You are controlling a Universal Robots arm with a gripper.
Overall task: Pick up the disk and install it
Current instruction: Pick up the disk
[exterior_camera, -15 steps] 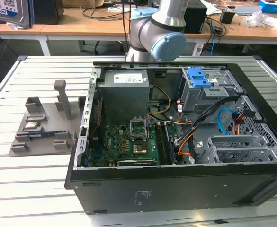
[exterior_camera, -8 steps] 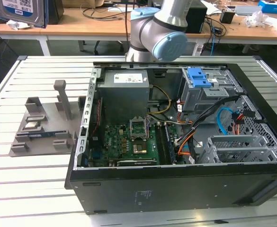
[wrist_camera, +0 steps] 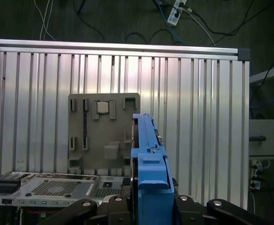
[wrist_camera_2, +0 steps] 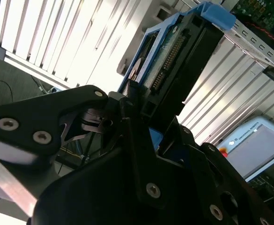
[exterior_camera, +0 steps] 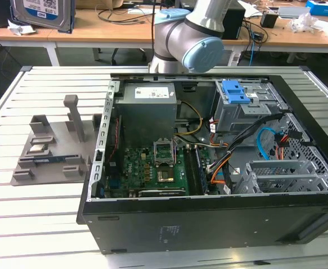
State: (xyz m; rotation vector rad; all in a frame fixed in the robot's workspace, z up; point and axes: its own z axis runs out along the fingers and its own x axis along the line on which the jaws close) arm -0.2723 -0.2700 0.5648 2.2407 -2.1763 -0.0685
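Observation:
The disk, silver with a white-and-blue label in a blue carrier bracket, hangs high at the top of the exterior view's left, above the slatted table. Both wrist views show it close up. In the first wrist view the disk stands edge-on, its blue bracket rising from my gripper. In the second wrist view my gripper has its black fingers shut on the lower end of the disk, whose connector edge faces the camera.
An open black computer case lies on the table, with a motherboard, a grey power-supply box and a drive bay with a blue latch. A grey fixture plate holding small parts lies to its left. Desks with cables stand behind.

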